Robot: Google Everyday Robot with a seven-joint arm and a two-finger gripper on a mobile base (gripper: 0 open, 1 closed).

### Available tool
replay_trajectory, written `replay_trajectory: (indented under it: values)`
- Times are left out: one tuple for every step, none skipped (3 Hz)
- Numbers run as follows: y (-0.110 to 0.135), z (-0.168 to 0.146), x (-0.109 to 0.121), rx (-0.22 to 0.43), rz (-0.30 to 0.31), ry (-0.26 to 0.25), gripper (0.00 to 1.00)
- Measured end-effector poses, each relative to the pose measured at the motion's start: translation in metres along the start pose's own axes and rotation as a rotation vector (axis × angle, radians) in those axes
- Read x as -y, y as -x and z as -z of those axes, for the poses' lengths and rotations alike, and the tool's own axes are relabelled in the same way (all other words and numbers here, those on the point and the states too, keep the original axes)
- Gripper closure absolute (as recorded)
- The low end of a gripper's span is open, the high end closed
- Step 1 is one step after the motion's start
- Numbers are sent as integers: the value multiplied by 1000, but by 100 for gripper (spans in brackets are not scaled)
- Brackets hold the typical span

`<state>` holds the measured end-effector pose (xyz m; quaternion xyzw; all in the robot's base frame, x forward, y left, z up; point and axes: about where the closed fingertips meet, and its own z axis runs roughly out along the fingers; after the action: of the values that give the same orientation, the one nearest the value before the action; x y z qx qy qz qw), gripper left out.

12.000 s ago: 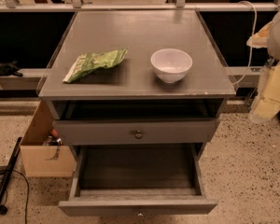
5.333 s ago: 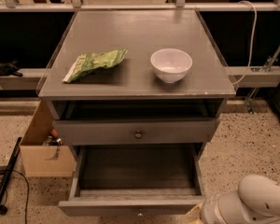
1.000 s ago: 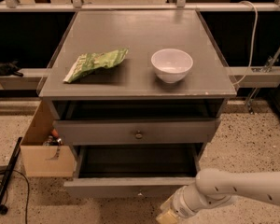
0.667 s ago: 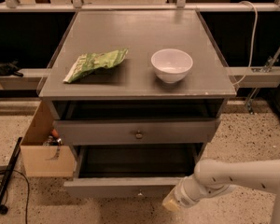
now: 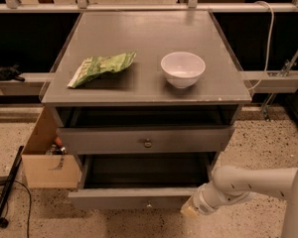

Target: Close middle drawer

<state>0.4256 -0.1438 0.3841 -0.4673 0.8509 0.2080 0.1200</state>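
The middle drawer (image 5: pixel 134 198) sticks out. The gripper (image 5: pixel 191 211) is by its right front corner. I cannot tell if it is spread.

Floor (image 5: pixel 268 148): pale speckled stone. Cabinet (image 5: pixel 228 143): grey wood, flat tabletop (image 5: pixel 139 33), standing at centre. Cardboard box (image 5: pixel 44 157): open-topped, on the floor just beside the cabinet's left side. Black pole (image 5: pixel 7 187): lying on the floor left of the box. Metal rail (image 5: pixel 139 7): light-coloured, running behind the cabinet above dark recesses. White cable (image 5: pixel 267 38): hanging at right. Hand (image 5: pixel 191 211): low, near the cabinet's lower right front.
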Motion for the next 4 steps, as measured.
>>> replay_trajectory:
  values:
    - [-1, -1, -1, -4, 4, -2, 77]
    - [-1, -2, -16, -27, 32, -2, 54]
    - [36, 1, 1, -24, 82, -61, 30]
    - [60, 7, 17, -13, 112, -110, 1]
